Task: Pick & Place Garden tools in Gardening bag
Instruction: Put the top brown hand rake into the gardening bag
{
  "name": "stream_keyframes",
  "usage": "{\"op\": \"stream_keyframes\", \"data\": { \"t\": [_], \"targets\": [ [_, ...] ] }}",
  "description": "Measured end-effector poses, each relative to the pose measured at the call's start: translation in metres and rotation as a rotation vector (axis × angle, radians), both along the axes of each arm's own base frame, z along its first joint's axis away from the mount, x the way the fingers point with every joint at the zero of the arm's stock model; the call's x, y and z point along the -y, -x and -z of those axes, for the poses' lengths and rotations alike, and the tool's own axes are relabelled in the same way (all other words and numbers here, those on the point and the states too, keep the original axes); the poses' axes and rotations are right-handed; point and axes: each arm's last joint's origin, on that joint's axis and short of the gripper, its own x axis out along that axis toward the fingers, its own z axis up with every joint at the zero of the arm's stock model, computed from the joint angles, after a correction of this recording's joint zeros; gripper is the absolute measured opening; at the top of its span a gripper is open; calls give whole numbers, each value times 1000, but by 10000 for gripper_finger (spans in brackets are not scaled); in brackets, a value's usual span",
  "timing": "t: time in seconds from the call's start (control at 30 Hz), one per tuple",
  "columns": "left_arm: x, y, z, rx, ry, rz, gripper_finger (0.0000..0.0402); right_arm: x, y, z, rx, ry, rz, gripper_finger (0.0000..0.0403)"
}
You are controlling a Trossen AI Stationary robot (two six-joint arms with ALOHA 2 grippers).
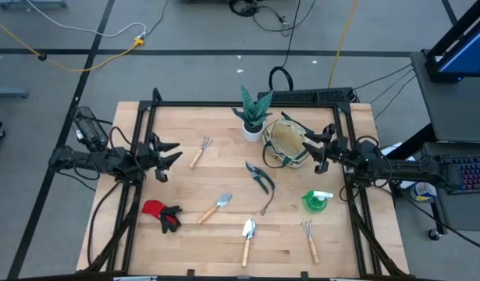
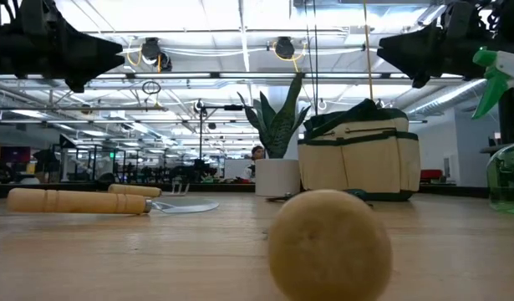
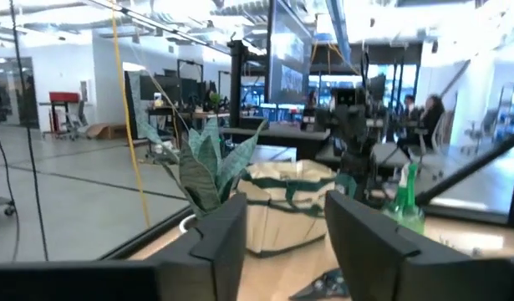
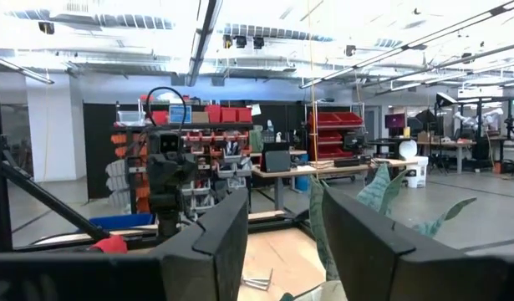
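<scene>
Tools all lie loose on my desk (image 1: 185, 234) while both sets of fingers hang parted and empty, right gripper (image 1: 318, 150) beside the gardening bag (image 1: 286, 144), so a sloppy swing could tip it.

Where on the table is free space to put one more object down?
Bare wood lies between the hand rake and the pruning shears, and beside the gloves toward the table edge. It is crowded around the plant, gardening bag and spray bottle.

Two trowels (image 1: 216, 208), two rakes (image 1: 200, 151), one shears (image 1: 259, 178), one bag (image 1: 286, 144).
</scene>
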Motion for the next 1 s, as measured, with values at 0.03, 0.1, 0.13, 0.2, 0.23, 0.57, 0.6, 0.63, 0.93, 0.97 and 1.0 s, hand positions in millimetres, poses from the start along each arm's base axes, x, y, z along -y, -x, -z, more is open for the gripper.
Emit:
{"op": "stream_keyframes", "data": {
  "t": [0.03,0.1,0.13,0.2,0.23,0.57,0.6,0.63,0.93,0.97,1.0],
  "targets": [
    [0,0,-1,6,3,-8,182,0,-1,0,0,0,0,144],
    [-1,-2,-1,-6,5,-29,185,0,-2,0,5,-7,-3,141],
    [-2,-3,-2,-15,16,-43,185,1,-2,0,12,-13,-5,140],
    [-3,-5,-5,-25,48,-66,186,1,-3,-1,31,-19,-9,140],
    [-3,-7,-7,-32,68,-68,186,1,-3,-2,41,-17,-9,140],
    [-6,-42,-24,-373,230,-137,186,2,-9,0,14,-22,-9,139],
    [-7,-46,-27,-407,233,-151,186,2,-10,1,6,-24,-8,139],
    [-8,-52,-29,-439,242,-165,186,3,-11,2,-2,-26,-8,139],
    [-20,-89,-31,-650,353,-276,186,3,-14,5,-31,-32,-8,139],
    [-21,-91,-27,-681,358,-291,186,3,-15,5,-30,-32,-8,139],
    [-23,-93,-24,-707,364,-306,186,3,-15,5,-31,-33,-8,139]
  ]
}}
